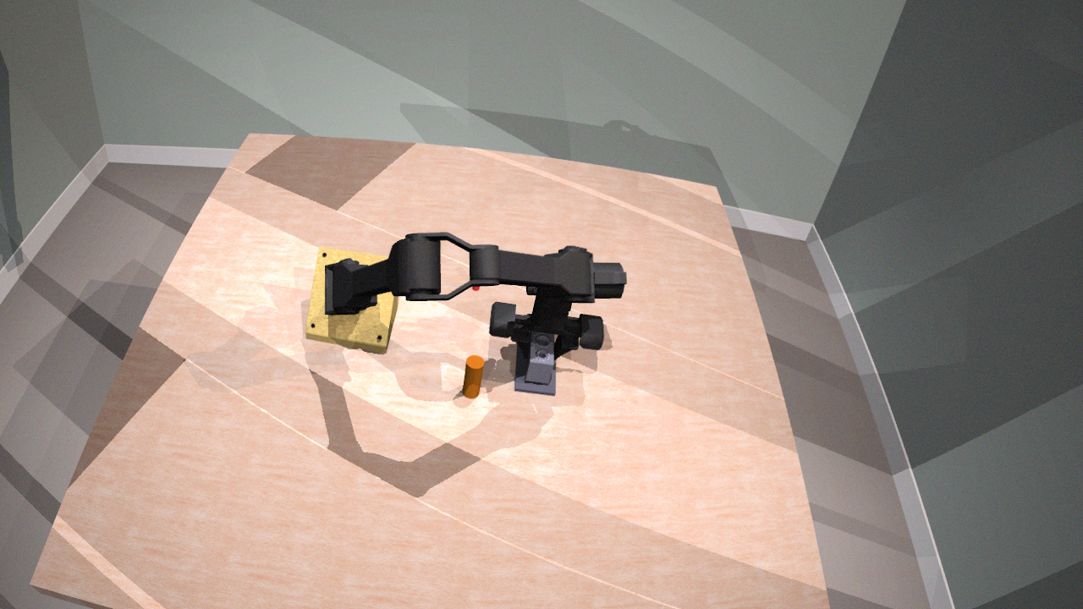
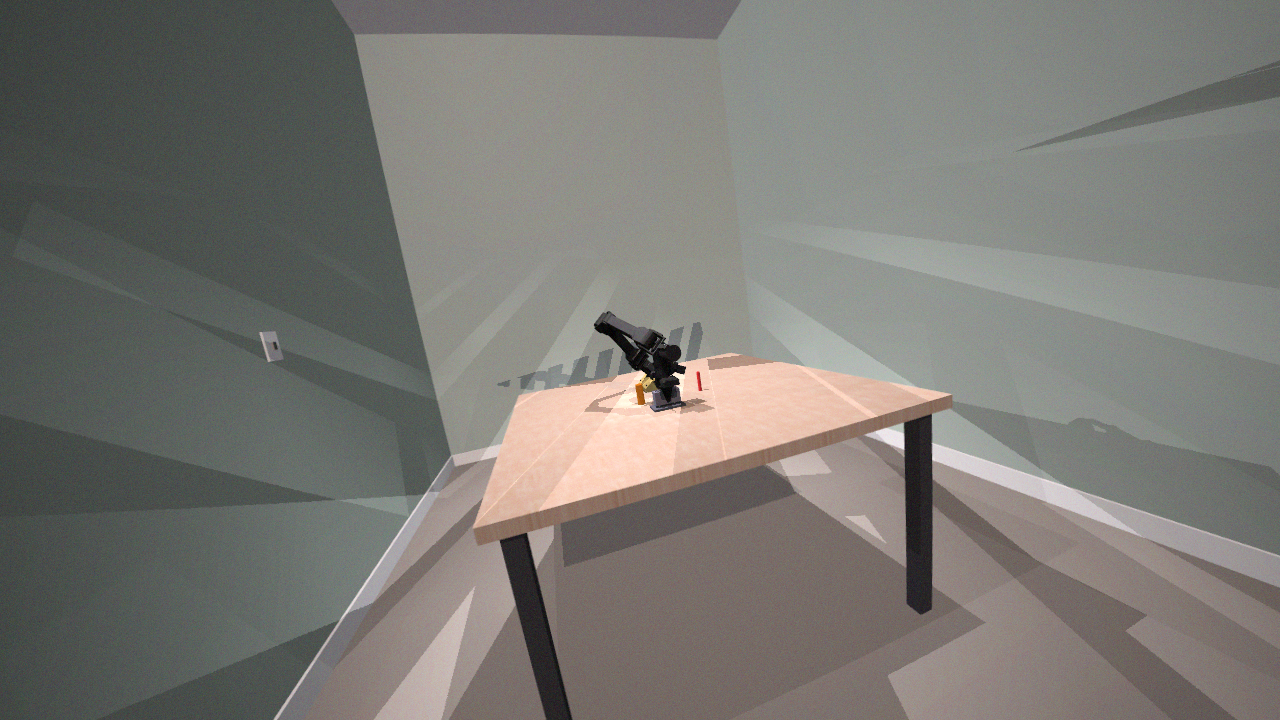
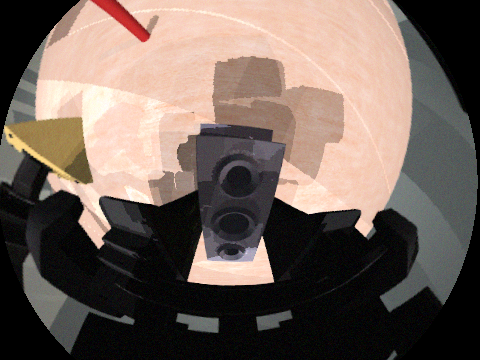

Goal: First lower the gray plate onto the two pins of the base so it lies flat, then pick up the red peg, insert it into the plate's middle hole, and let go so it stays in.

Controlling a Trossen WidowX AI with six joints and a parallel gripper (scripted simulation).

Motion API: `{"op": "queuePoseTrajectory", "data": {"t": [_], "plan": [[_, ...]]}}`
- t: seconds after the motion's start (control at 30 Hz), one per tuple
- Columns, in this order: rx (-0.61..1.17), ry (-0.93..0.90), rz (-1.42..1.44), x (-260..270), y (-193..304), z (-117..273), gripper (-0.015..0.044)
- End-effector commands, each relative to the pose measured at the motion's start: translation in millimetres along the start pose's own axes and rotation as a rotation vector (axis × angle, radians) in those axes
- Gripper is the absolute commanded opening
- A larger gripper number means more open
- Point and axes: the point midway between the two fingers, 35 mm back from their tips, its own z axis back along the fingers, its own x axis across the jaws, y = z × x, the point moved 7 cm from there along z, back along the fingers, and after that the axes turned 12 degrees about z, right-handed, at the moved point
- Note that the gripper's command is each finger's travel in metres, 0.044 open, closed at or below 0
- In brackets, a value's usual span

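My gripper (image 1: 541, 339) (image 3: 233, 191) is shut on the gray plate (image 1: 538, 373) (image 3: 270, 167) and holds it by its two long sides. The plate's three holes face up in the wrist view. The plate is over the dark gray base (image 1: 534, 391) (image 3: 236, 131), whose edge shows past the plate's end. The base's pins are hidden, and I cannot tell whether the plate touches them or lies fully flat. The red peg (image 1: 475, 288) (image 2: 699, 381) (image 3: 122, 21) stands upright on the table, apart from the base; the arm mostly hides it in the top view.
An orange cylinder (image 1: 472, 378) (image 2: 640, 394) stands upright just left of the base in the top view. The arm is mounted on a yellow block (image 1: 344, 331) (image 3: 60, 140) farther left. The wooden table (image 1: 424, 545) (image 2: 733, 420) ends well beyond these things.
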Motion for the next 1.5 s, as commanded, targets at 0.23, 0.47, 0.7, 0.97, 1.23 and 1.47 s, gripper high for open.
{"op": "queuePoseTrajectory", "data": {"t": [0.23, 0.47, 0.7, 0.97, 1.23, 1.47], "plan": [[0.000, 0.000, 0.000, 0, 0, 0, 0.0026], [0.000, 0.000, 0.000, 0, 0, 0, 0.0210], [0.000, 0.000, 0.000, 0, 0, 0, 0.0394], [-0.001, 0.001, 0.000, -2, 0, 9, 0.0440], [-0.001, -0.001, 0.004, -1, -1, 115, 0.0440], [-0.001, 0.000, -0.009, -6, -1, 117, 0.0440]]}}
